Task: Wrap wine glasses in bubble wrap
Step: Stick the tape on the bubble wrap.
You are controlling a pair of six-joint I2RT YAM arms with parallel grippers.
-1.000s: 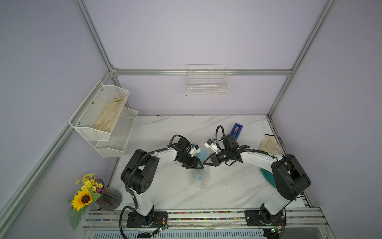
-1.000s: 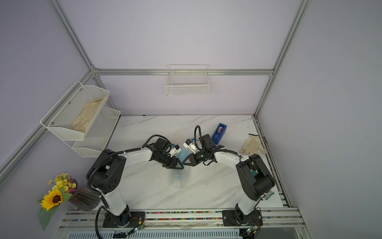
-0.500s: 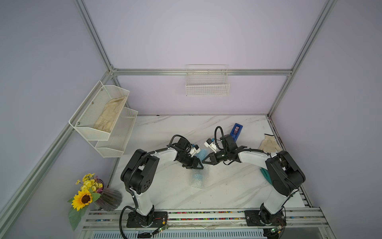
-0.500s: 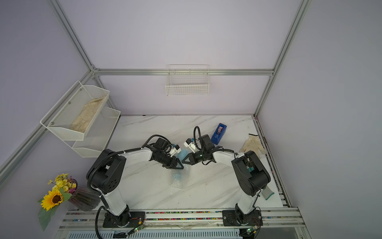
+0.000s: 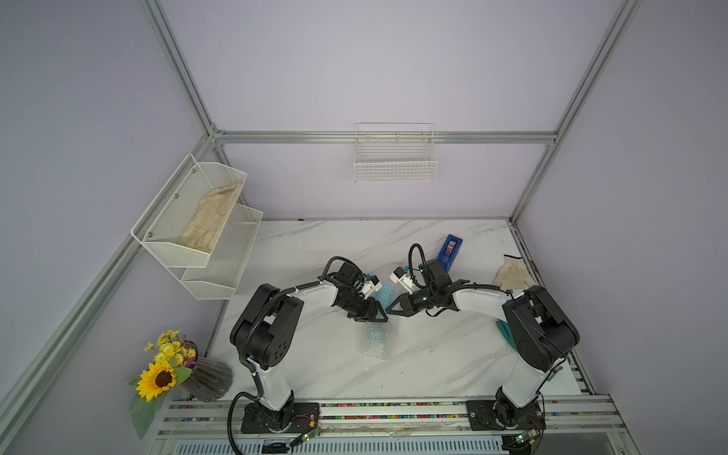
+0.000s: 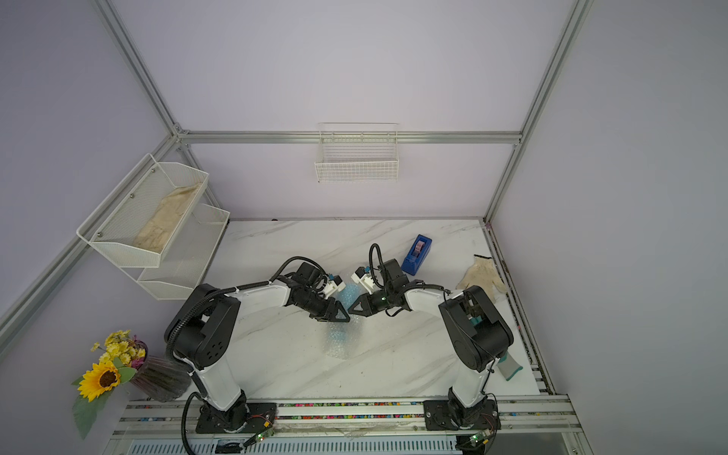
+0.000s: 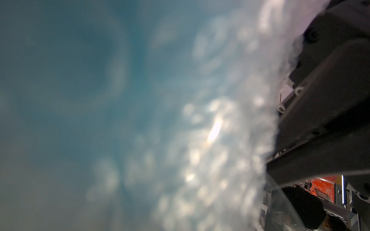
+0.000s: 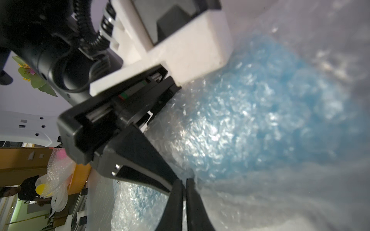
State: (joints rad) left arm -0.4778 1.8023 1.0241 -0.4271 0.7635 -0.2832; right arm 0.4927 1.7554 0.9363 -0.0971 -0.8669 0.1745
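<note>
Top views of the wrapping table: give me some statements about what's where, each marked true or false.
1. The dark blue boxy tape dispenser stands on the white marble table. True.
2. The light blue plastic goblet sits bare, away from the clear bubble wrap. False: the wrap covers it.
3. The cream knitted glove lies in the white wire basket. False: it lies on the table near the right arm; the basket hangs on the back wall.
4. The right end effector has its fingers nearly together. True.
</note>
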